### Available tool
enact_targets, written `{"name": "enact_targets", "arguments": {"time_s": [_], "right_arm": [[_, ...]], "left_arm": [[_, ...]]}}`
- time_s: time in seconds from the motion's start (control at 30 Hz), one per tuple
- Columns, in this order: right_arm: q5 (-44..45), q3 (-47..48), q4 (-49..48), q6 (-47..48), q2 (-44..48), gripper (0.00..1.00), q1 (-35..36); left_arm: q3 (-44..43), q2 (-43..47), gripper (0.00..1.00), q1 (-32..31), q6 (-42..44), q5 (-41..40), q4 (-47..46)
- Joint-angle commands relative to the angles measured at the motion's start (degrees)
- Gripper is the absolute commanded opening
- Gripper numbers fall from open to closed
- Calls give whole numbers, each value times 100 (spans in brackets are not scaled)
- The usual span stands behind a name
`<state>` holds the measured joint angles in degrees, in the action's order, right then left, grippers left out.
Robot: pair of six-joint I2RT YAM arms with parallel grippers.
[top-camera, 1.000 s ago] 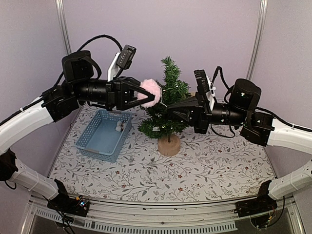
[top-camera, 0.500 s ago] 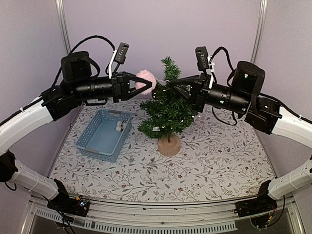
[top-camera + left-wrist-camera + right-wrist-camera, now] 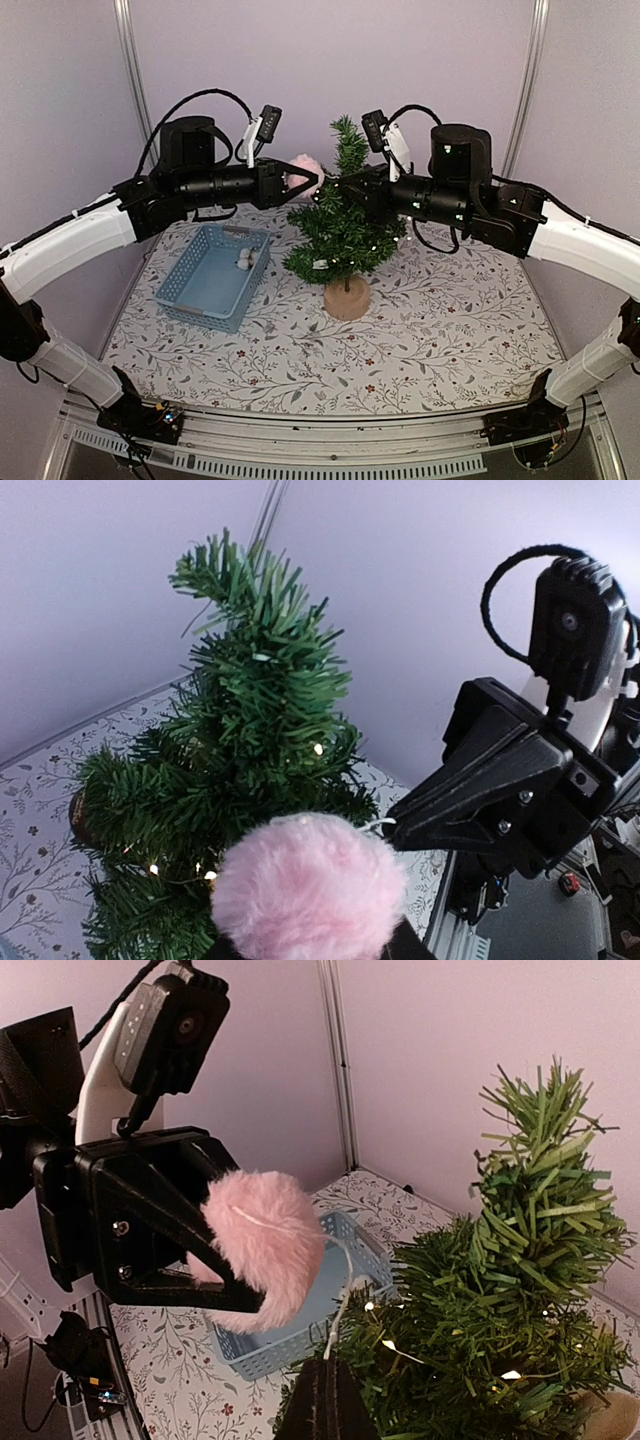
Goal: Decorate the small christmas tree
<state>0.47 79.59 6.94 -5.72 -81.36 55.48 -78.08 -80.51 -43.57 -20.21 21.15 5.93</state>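
One pink pompom (image 3: 262, 1245) clamped in left gripper (image 3: 308, 184), held beside top of small christmas tree (image 3: 345, 230); its thin white string (image 3: 341, 1295) pinched by fully closed right gripper (image 3: 323, 193).

Left arm (image 3: 70, 235): raised, forearm near level, reaching rightward toward centre.
Left pincer (image 3: 310, 185): fingers partly spread, clamped on a pink pompom (image 3: 262, 1245).
Right arm (image 3: 580, 240): raised, elbow high, forearm near level, reaching leftward.
Right pincer (image 3: 395, 830): fingers pressed together, tip just beside the other pincer's tip, at about the same height.
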Motion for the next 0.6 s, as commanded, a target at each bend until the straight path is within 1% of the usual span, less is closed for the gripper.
{"name": "enact_targets", "arguments": {"time_s": [0.0, 0.2, 0.57], "right_arm": [[711, 264, 400, -235, -87, 0, 24], [864, 343, 723, -368, -255, 0, 24], [873, 408, 1013, -370, -407, 0, 24]], "left_arm": [[-170, -119, 0, 111, -31, -164, 144], [-133, -210, 0, 121, -32, -137, 221], [117, -129, 0, 112, -156, -135, 329]]}}
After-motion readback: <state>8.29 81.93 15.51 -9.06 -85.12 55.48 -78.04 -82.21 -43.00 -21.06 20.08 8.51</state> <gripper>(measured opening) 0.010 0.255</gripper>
